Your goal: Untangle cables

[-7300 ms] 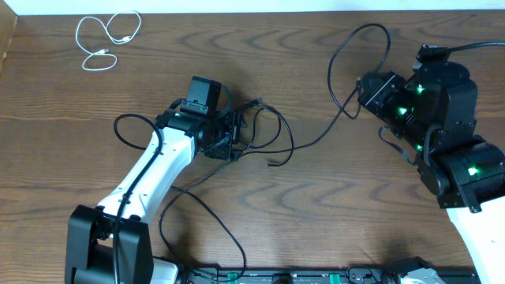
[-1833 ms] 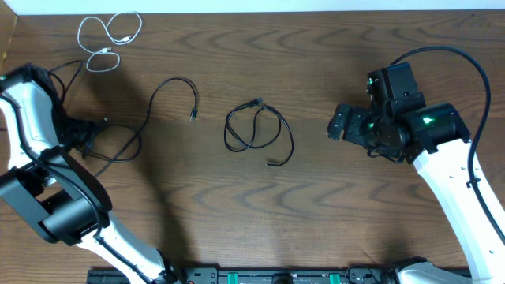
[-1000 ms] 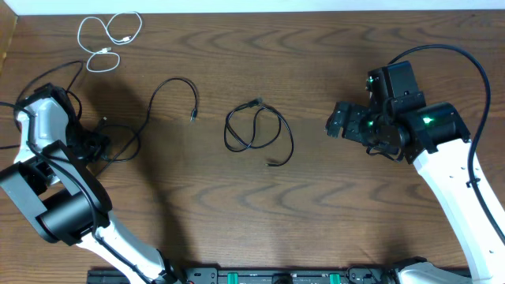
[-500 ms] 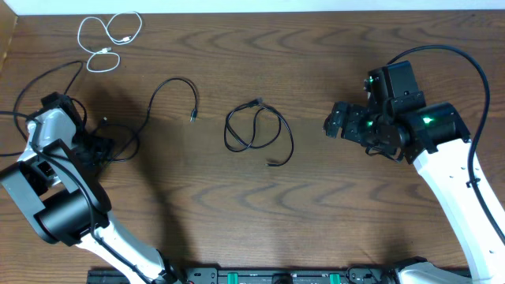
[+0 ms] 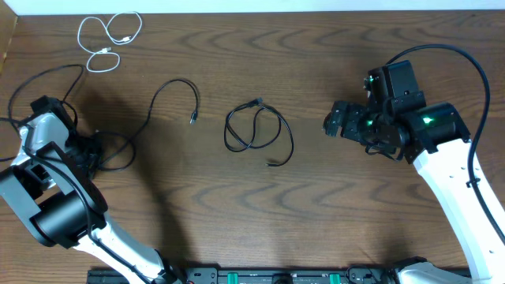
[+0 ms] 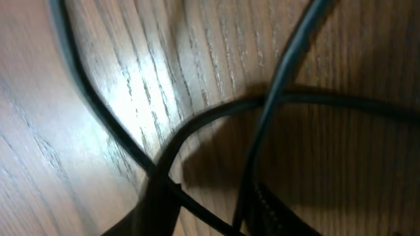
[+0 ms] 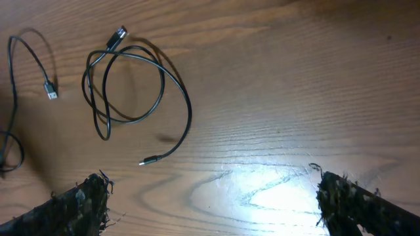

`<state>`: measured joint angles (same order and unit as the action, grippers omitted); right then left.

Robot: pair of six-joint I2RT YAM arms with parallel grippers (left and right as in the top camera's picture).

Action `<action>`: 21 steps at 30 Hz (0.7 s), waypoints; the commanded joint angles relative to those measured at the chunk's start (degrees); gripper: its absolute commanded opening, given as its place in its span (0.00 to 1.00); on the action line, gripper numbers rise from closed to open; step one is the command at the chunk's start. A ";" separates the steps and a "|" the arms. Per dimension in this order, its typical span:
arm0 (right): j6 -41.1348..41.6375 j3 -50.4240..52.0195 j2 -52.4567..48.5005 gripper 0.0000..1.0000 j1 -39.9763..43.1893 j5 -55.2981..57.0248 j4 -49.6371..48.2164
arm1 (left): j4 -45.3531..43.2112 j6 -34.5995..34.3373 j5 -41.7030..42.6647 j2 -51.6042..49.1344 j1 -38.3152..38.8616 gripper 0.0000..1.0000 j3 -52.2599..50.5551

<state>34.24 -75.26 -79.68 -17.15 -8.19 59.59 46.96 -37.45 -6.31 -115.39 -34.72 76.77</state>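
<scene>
White cable lying far left on worktop. Looped black cable sitting centre, well apart from the rest. Long black cable running to left gripper at left edge; wrist view blurring, cannot tell its jaws. Right gripper hovering, fingers spread wide, empty.

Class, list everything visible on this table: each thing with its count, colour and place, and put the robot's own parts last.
white cable: 1, white, loosely coiled, top left of the overhead view
looped black cable: 1, black, table centre, lying free
long black cable: 1, black, left of centre, trailing to the left gripper
table: 1, brown wood, under everything
left gripper: 1, black, far left, close over the long black cable; grip unclear
right gripper: 1, black, right of centre, open, empty
</scene>
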 commanded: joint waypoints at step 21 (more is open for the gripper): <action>-0.66 -0.79 0.00 0.99 0.17 -0.37 -0.31 | -11.91 -6.62 39.67 -0.52 -0.09 0.07 24.57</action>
<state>34.22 -75.26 -79.68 -17.15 -8.19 59.29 34.83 -42.15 31.51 -115.61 -34.72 98.98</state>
